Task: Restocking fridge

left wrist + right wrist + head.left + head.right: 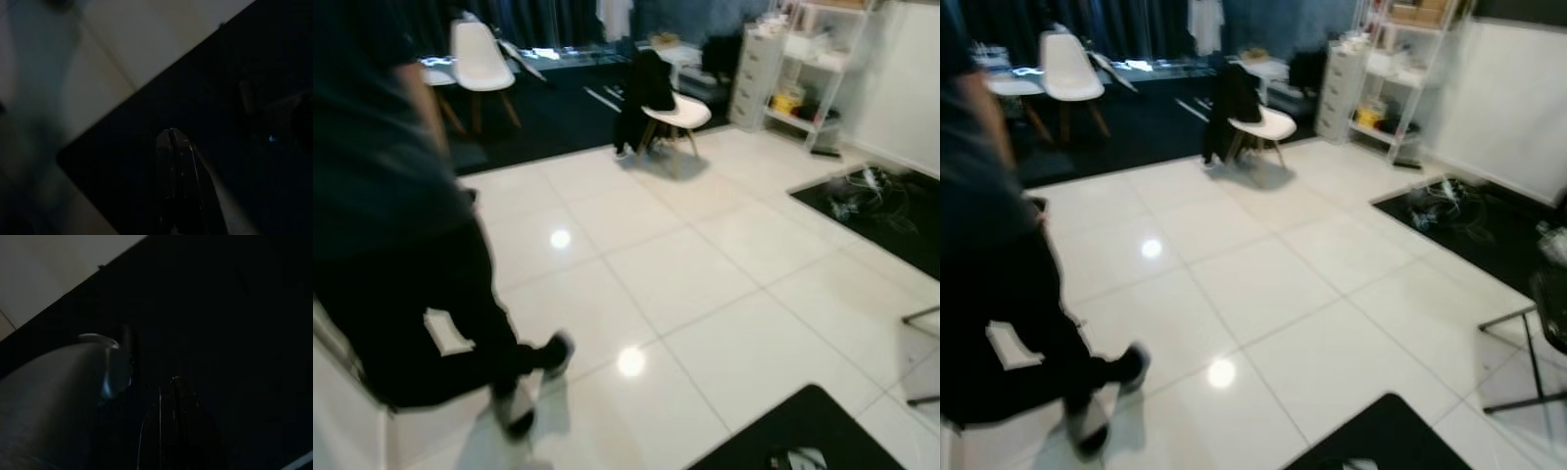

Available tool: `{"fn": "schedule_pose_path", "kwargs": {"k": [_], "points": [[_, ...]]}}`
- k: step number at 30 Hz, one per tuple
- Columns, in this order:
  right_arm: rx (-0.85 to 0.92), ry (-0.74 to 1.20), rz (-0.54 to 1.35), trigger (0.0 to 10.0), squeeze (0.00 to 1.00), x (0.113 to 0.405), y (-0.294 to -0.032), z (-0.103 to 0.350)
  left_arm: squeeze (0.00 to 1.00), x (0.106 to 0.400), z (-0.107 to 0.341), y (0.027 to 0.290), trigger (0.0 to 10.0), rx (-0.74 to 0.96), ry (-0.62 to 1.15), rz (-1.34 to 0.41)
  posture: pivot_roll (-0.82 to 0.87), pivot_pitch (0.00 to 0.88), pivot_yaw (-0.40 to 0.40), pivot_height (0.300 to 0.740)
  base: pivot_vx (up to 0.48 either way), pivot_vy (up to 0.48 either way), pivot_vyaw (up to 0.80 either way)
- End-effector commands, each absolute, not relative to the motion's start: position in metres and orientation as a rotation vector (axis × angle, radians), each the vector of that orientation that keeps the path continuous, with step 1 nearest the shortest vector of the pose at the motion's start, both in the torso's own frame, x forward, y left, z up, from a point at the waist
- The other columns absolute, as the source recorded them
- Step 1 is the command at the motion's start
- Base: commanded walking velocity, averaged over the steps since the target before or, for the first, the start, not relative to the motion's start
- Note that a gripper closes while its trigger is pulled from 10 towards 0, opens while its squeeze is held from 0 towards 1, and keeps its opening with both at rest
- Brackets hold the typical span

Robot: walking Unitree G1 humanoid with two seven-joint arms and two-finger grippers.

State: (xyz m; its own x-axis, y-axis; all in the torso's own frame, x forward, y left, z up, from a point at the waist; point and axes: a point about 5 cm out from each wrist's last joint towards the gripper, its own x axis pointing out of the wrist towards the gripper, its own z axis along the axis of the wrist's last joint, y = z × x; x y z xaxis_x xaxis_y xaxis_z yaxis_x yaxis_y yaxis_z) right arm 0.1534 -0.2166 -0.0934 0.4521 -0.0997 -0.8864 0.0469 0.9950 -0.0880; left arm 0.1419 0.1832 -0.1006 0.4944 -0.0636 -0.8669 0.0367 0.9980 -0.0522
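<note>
The views are blurred by motion. My left gripper (170, 139) hangs idle over a black floor mat (234, 98), its two black fingers pressed together with nothing between them. In the very dark right wrist view my right gripper (168, 387) hangs over the same dark mat, fingers together and empty, beside a silver rounded part of my body (58, 387). White floor tiles (705, 274) stretch ahead.
A person in dark clothes (401, 245) strides close by on the left. A white chair draped with a black jacket (671, 108) stands ahead, more white chairs (480, 59) back left, shelving (803, 69) back right. Cables lie on a black mat (881, 206); a metal frame (1528, 362) stands at right.
</note>
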Motion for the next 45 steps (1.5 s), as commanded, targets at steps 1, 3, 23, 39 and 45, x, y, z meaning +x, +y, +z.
{"fn": "schedule_pose_path", "kwargs": {"k": [1,3,23,39,45], "points": [[-0.051,1.094,-0.107,10.0,0.00,0.1545,-0.2200,-0.0923,0.00,0.1395,-0.1014,0.1837,10.0,-0.032,1.055,-0.054,-0.03,0.000,0.019,0.740,0.000,0.000,-0.80],[-0.052,1.094,-0.106,10.0,0.00,0.1545,-0.2200,-0.0923,0.00,0.1395,-0.1014,0.1834,10.0,-0.033,1.055,-0.054,-0.04,0.000,0.019,0.740,0.000,0.000,-0.80],[-0.047,1.089,-0.109,10.0,0.00,0.1569,-0.2190,-0.0916,0.00,0.1377,-0.1023,0.1842,10.0,-0.023,1.072,-0.045,-0.04,0.000,0.023,0.740,0.000,0.000,-0.80],[-0.042,1.089,-0.124,10.0,0.00,0.1561,-0.2210,-0.0915,0.00,0.1424,-0.1006,0.1852,10.0,-0.039,1.061,-0.040,-0.04,0.000,0.025,0.740,0.000,0.000,-0.80],[-0.054,1.095,-0.123,10.0,0.00,0.1547,-0.2229,-0.0917,0.00,0.1409,-0.1013,0.1841,10.0,-0.041,1.068,-0.044,-0.03,0.000,0.018,0.740,0.000,0.000,-0.80]]}}
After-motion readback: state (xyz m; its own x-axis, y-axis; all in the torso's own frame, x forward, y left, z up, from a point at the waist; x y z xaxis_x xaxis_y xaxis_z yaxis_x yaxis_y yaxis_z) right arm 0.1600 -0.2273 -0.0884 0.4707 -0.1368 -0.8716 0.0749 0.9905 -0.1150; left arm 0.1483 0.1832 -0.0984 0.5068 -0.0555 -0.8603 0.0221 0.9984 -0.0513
